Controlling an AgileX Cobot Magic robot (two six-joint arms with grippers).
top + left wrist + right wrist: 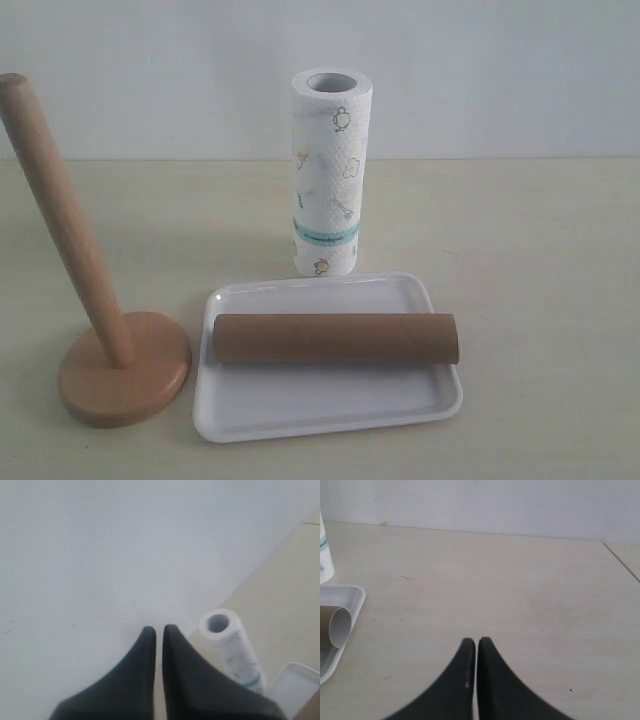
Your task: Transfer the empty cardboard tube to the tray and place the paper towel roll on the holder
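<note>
Half done: the empty cardboard tube (335, 338) lies across the tray (330, 410). The paper towel roll (328, 170) stands upright on the worktop (540, 250) just behind, the holder (110, 340) bare (that step remains). Both the left gripper (159, 630) and the right gripper (477, 641) are clenched on nothing

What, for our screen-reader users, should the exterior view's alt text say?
A brown cardboard tube lies lengthwise in a white tray on a pale table. A printed paper towel roll stands upright behind the tray; a bare wooden holder stands at left.
</note>
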